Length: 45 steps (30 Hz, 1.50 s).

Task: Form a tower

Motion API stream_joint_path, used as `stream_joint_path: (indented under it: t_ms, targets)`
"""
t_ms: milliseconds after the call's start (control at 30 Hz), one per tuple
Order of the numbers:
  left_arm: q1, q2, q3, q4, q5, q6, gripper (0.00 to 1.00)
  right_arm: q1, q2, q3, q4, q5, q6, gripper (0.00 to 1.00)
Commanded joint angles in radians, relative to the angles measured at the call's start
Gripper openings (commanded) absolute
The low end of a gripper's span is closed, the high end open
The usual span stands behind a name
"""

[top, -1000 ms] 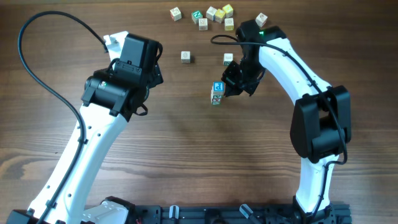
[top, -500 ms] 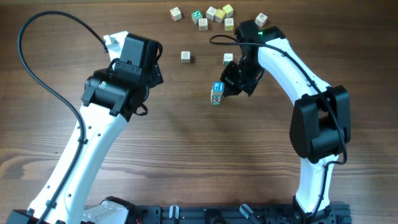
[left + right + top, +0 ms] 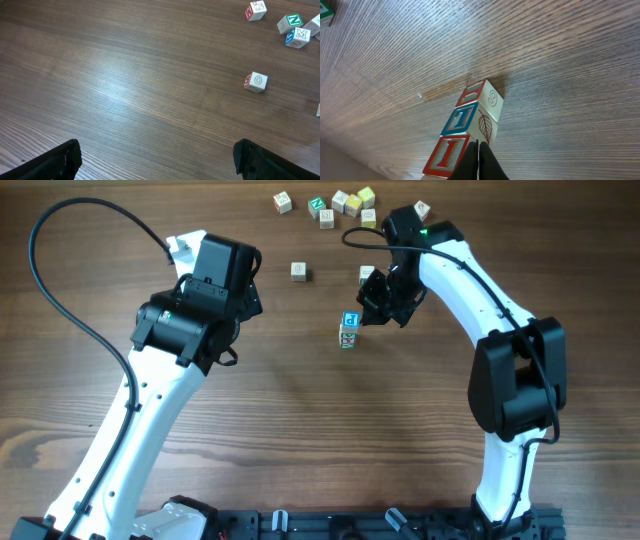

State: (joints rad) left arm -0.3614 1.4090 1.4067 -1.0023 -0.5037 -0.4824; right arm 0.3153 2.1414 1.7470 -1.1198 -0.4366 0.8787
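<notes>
The tower (image 3: 348, 330) is a one-cube-wide column in the middle of the table, with a blue-marked face on top. In the right wrist view the tower (image 3: 468, 120) shows three cubes: one red-framed on the wood, a blue-framed one with a leaf, and a red "I" cube nearest the camera. My right gripper (image 3: 477, 146) is shut with nothing in it, its tips just in front of the upper cubes. From overhead the right gripper (image 3: 373, 308) sits just right of the tower. My left gripper (image 3: 159, 162) is open above bare wood, far to the left.
Loose cubes lie at the far side: one cube (image 3: 298, 271), another cube (image 3: 367, 274), a cluster (image 3: 342, 204) and a single cube (image 3: 421, 211). The left wrist view shows an "O" cube (image 3: 256, 81) and more cubes (image 3: 290, 22) at the top right.
The right arm has drawn back a little toward the far side, but the shut gripper still stands right beside the tower. The tower and left arm are still.
</notes>
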Motion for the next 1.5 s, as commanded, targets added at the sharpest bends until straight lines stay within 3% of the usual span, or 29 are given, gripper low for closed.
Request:
stream_joint_path:
  t_ms: [0,1467]
  targets:
    - [0.005,-0.005,0.001,0.002,-0.003,0.011,1.0,-0.003,0.013,-0.008,0.004,-0.006,0.019,0.04]
    - [0.005,-0.005,0.001,0.002,-0.003,0.011,1.0,-0.021,0.013,-0.008,-0.018,-0.089,0.019,0.04]
